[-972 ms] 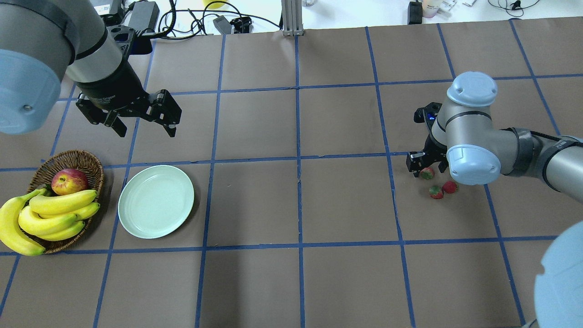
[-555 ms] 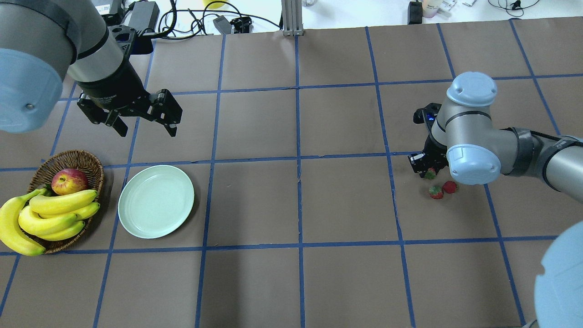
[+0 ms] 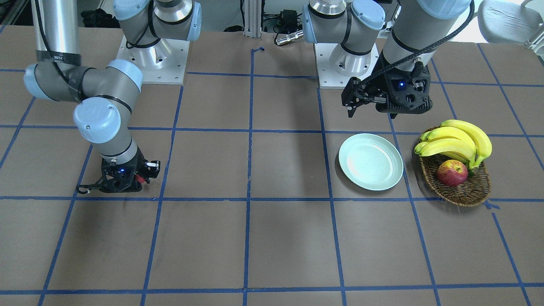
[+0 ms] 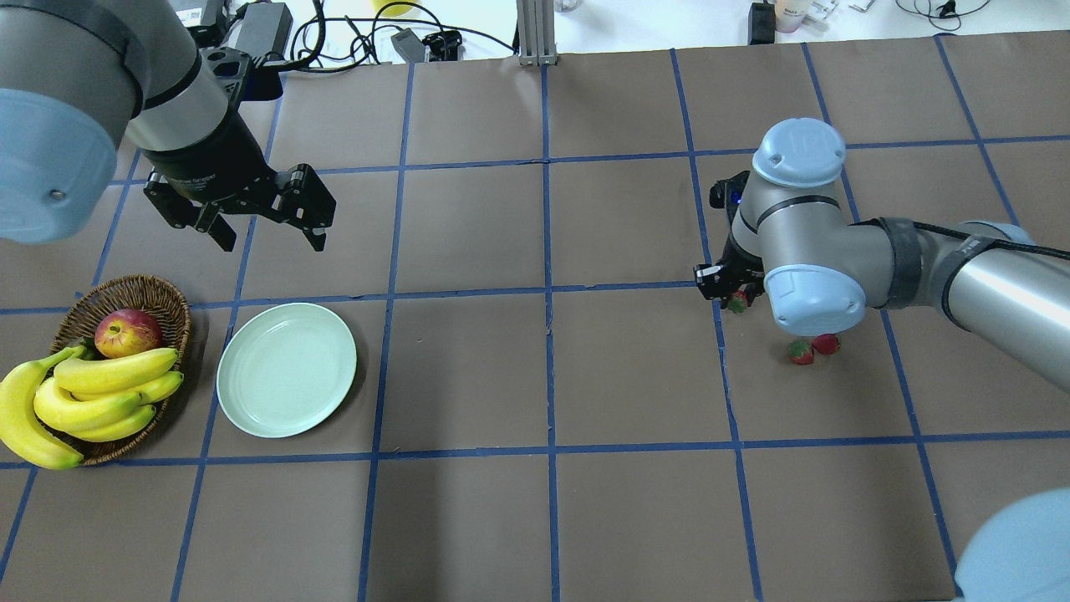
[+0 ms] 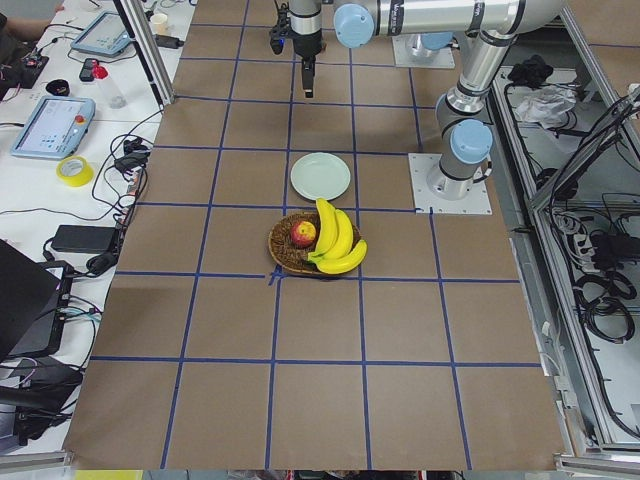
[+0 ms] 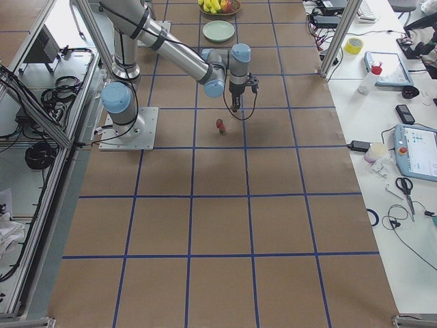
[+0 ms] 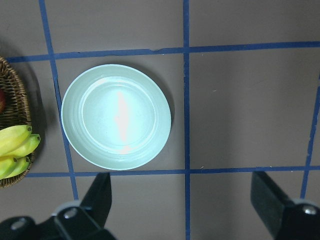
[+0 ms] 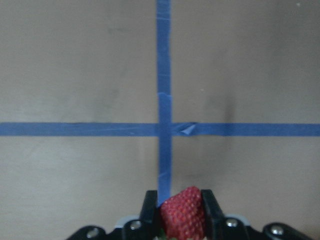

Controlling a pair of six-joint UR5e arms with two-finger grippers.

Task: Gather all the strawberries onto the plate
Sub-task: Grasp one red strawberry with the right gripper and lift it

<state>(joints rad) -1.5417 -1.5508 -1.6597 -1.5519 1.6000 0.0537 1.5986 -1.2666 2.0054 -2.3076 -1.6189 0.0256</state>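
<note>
My right gripper (image 4: 736, 298) is shut on one strawberry (image 8: 182, 212) and holds it just above the table over a tape crossing. The held berry shows as a red spot under the wrist (image 4: 737, 304). Two more strawberries (image 4: 800, 352) (image 4: 826, 343) lie together on the table just in front of it to the right. The empty mint-green plate (image 4: 287, 370) sits far off at the left. My left gripper (image 4: 272, 237) is open and empty, hovering above the table just beyond the plate; its wrist view looks down on the plate (image 7: 116, 116).
A wicker basket (image 4: 125, 291) with bananas (image 4: 100, 393) and an apple (image 4: 127, 332) stands left of the plate. Cables and boxes lie beyond the table's far edge (image 4: 351, 38). Brown paper with blue tape lines lies between the strawberries and the plate.
My right gripper has shut on one strawberry and moved left with it, away from the other two. The left gripper has barely moved.
</note>
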